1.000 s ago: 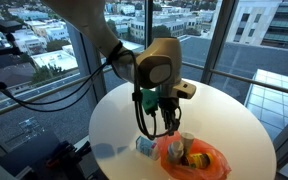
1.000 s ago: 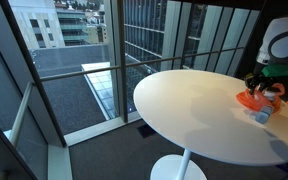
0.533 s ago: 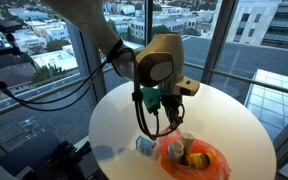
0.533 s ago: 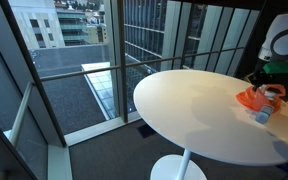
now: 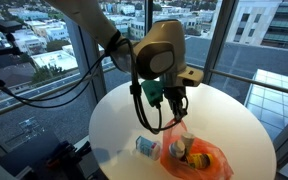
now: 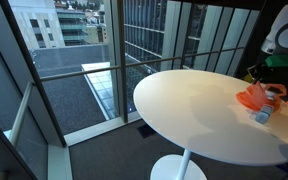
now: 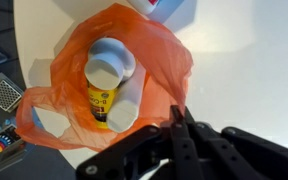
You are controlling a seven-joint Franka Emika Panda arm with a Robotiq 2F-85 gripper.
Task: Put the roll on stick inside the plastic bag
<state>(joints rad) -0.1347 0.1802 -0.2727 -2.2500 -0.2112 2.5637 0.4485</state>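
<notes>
Beneath the wrist camera, the gripper (image 7: 180, 118) hangs with jaws together at the rim of the plastic bag (image 7: 69, 60), which holds an orange-yellow bottle (image 7: 104, 85). The roll on stick (image 5: 187, 144) seems upright at the bag's far edge. A blue-and-white box (image 5: 144, 146) lies nearby on the round white table (image 5: 114, 120). Tall windows (image 6: 154, 40) show city beyond.

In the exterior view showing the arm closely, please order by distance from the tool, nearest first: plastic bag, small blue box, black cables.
1. plastic bag, just below the tool
2. black cables, beside the tool
3. small blue box, beside the bag
</notes>
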